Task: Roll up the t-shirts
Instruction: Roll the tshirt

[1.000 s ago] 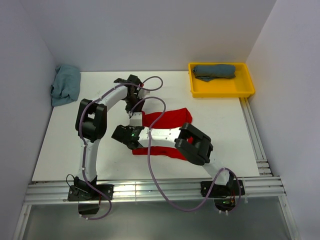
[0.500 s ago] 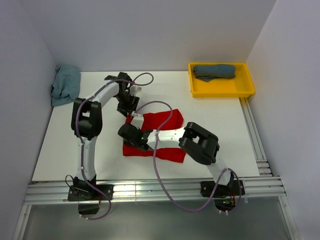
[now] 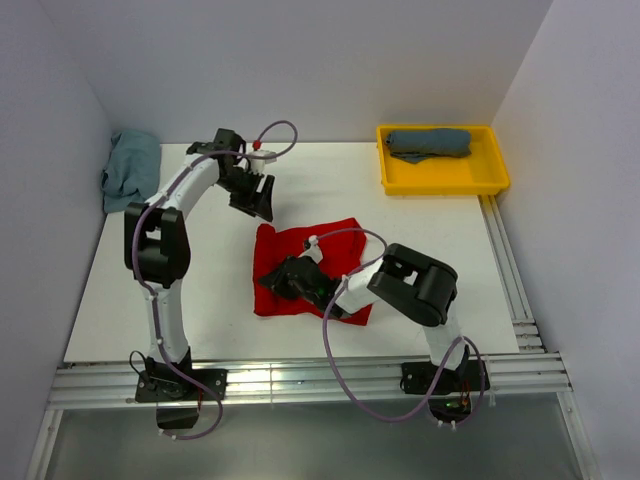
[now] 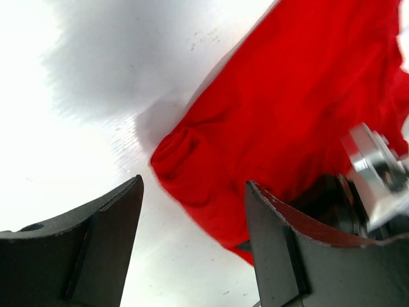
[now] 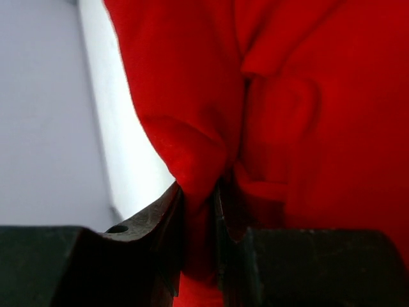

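Right wrist view alone shows right hand [image 5: 199, 199] pinching red t-shirt [image 5: 319, 96]; left hand [image 4: 193, 195] spread apart

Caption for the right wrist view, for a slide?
Right gripper shut on a fold of the red t-shirt, white table at left.

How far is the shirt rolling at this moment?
Done, it seems: the dark slate-blue cloth shirt lies bundled in the yellow plastic tray. In hand: the bright red cloth shirt lies unrolled; the right gripper pinches a fold of it, the left gripper is open near its corner. Left: rolling it, then the crumpled light teal cloth shirt at the far left.
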`<state>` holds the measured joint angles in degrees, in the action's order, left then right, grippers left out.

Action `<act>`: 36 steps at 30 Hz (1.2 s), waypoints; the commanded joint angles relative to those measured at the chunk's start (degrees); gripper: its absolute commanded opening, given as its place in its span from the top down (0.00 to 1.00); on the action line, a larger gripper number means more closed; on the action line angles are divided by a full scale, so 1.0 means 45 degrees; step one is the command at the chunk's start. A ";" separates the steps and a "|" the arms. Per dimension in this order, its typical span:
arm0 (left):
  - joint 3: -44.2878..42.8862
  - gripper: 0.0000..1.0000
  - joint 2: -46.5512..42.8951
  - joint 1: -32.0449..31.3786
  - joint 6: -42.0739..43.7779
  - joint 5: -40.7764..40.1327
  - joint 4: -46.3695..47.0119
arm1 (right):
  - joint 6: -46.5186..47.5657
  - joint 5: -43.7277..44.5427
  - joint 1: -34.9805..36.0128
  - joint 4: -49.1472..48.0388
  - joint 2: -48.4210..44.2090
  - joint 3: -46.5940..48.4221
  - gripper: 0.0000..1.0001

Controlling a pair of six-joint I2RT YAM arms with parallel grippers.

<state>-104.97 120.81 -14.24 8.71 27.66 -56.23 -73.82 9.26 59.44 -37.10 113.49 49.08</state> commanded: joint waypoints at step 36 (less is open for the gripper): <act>0.3717 0.94 -0.0695 -0.0214 -0.1330 -0.0090 0.3277 | 0.0446 0.1417 -0.0203 0.5555 -0.1782 0.0985 0.42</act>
<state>-86.56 119.48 -13.17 3.49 34.06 -40.91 -77.91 7.88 57.04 -33.06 109.93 48.90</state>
